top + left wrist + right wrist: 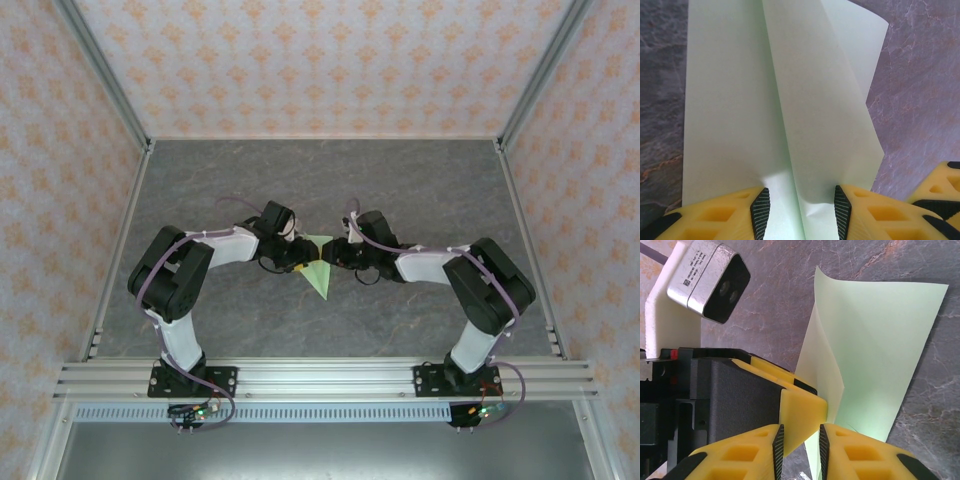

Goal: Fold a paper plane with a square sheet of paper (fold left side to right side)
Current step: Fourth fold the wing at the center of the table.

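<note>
Soft, even light falls from above in the top view, bright and without glare; only faint shadows lie on the grey table; the patterned walls splay outward toward the frame edges; in the left wrist view the paper looks pale and slightly washed, shaded near the fingers, which blur a little; the right wrist view stays sharp on the table's veining.

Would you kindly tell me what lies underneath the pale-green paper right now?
The dark marbled table shows all around the paper, which rests on it. Whatever lies beneath the folded layers is covered and cannot be seen.
</note>
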